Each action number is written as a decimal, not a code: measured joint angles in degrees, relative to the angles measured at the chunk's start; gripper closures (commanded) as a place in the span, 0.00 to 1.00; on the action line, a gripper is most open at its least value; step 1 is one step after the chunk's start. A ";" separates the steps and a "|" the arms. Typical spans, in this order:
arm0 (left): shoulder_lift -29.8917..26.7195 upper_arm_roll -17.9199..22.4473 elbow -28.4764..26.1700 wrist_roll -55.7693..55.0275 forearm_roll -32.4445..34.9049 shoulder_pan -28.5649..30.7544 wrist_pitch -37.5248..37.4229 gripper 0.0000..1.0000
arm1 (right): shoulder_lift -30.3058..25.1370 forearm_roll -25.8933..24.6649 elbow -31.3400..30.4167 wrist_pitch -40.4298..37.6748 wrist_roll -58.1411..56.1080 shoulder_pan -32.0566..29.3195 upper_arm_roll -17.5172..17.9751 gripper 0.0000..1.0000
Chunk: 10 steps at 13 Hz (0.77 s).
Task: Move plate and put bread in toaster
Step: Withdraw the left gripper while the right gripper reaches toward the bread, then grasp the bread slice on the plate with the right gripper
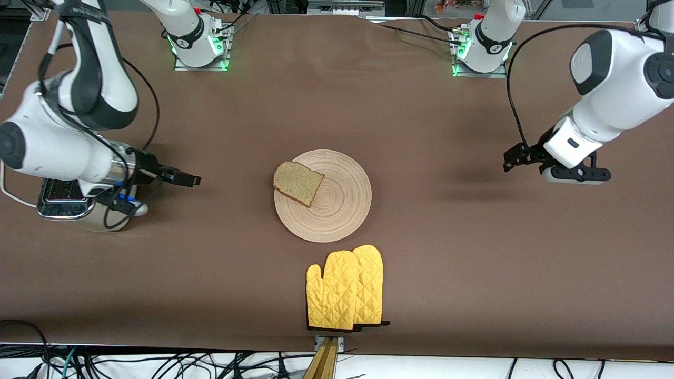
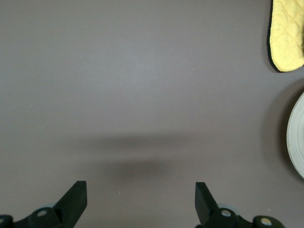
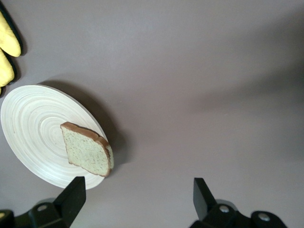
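The pale wooden plate (image 1: 337, 205) lies mid-table, also seen as plate (image 3: 33, 123) and plate rim (image 2: 297, 137). The bread (image 1: 297, 182) rests on the plate's edge toward the right arm's end and overhangs it slightly; the right wrist view shows the bread (image 3: 88, 152) too. The toaster (image 1: 63, 202) stands at the right arm's end, partly hidden under that arm. My right gripper (image 1: 181, 181) hovers open beside the toaster, over bare cloth, its jaws (image 3: 137, 183) empty. My left gripper (image 1: 518, 160) hangs open over bare cloth at the left arm's end, its jaws (image 2: 140, 187) empty.
Yellow oven mitts (image 1: 345, 287) lie nearer the front camera than the plate, close to the table's front edge; they also show as mitts (image 2: 287, 33) and mitts (image 3: 7, 52). Brown cloth covers the table.
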 measured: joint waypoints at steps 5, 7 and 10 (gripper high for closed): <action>0.05 0.78 15.41 -1.84 3.77 0.81 -19.12 0.00 | 0.47 0.90 -11.62 16.98 12.46 10.16 0.30 0.00; 1.70 1.54 22.55 -3.51 4.25 0.85 -25.68 0.00 | 1.67 0.90 -13.63 20.76 15.62 13.00 0.74 0.00; 4.90 5.75 28.18 -3.62 4.27 -0.10 -28.38 0.00 | 4.36 0.91 -14.76 26.12 18.69 13.62 3.14 0.00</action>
